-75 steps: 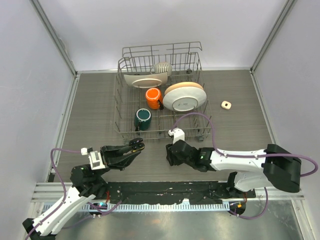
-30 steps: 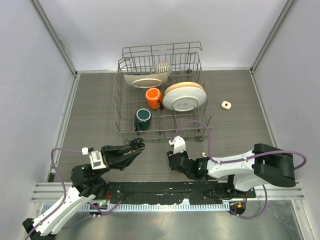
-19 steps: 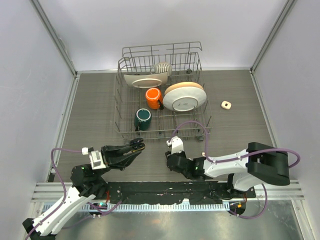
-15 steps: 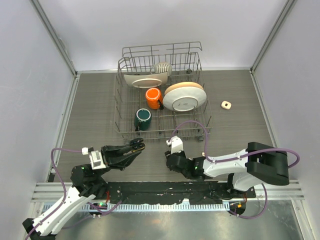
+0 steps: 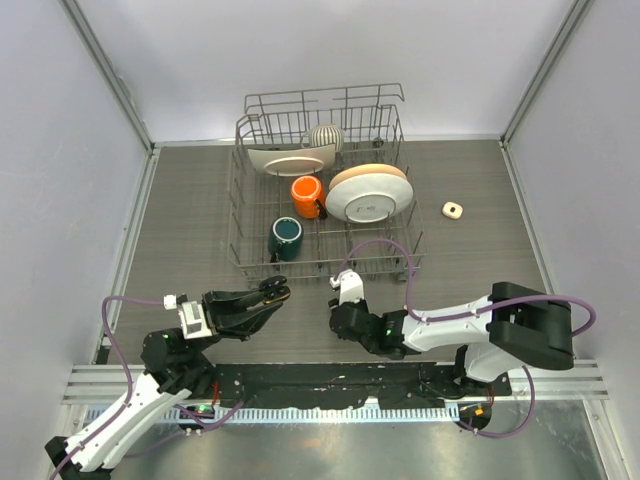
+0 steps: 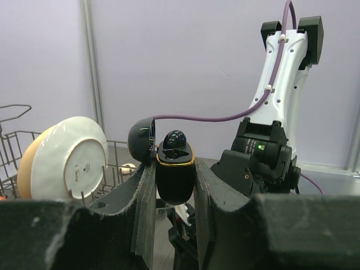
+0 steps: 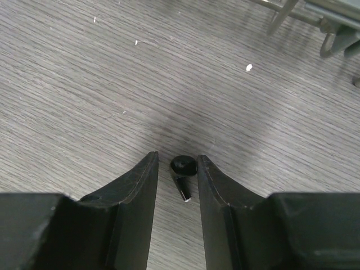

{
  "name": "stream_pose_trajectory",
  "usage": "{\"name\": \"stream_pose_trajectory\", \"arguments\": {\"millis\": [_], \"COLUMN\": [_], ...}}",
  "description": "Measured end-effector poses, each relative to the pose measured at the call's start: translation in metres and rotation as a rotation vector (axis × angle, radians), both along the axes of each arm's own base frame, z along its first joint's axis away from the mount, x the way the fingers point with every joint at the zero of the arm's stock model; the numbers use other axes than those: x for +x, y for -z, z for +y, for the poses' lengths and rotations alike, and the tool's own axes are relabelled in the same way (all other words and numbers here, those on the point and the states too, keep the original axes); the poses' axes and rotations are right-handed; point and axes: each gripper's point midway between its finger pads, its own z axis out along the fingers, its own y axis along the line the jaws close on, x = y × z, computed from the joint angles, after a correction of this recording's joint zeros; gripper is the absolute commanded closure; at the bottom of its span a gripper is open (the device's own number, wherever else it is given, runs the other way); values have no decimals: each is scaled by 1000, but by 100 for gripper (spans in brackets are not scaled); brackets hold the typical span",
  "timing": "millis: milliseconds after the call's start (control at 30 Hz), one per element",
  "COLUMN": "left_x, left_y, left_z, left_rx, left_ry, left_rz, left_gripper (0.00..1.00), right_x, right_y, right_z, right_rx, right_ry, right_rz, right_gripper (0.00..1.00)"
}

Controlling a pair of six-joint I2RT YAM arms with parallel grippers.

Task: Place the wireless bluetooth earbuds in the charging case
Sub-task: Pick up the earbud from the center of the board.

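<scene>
earbud [image 7: 183, 170] lies within the right claw [image 7: 176, 157] (on the table [image 7: 84, 84]).

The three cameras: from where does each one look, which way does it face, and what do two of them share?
Top external: above and behind, looking down at the table and dish rack; left arm and right arm show.
Left wrist: on the left arm, facing across to the right arm and a plate; left gripper holds an open black case.
Right wrist: facing down at the table; right gripper straddles a black earbud.
Shared: top and left wrist both show the plate and right arm.
</scene>
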Motion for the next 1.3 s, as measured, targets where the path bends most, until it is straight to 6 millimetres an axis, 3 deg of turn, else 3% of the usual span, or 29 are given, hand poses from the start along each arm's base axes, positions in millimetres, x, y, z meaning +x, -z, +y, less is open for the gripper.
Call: {"name": "stream_pose_trajectory", "arguments": {"millis": [400,500,633,733,900,1067,1300], "left_x": [0,0,0,0,0,0,0], "left_y": [0,0,0,0,0,0,0], "left_z": [0,0,0,0,0,0,0], "left_rx": [0,1,1,1,0,0,1], "left_ry": [0,0,0,0,0,0,0], "left_rz": [0,1,1,1,1,1,2], "left_gripper": [99,100,100,100,100,100,100], "right_x": [1,1,2,1,-2,-2,-1], "right_y": [0,1,1,1,1,1,1], "right_z": [0,-1,-3,-7,-11,-13,-13], "right_rx": [-7,-13,-12,-6,50,115,111], "right_ry": [13,16,38,91,232,341,361], "right_rz": [12,11,18,46,109,137,135], "right_gripper": [68,73,90,96,93,80,67]}}
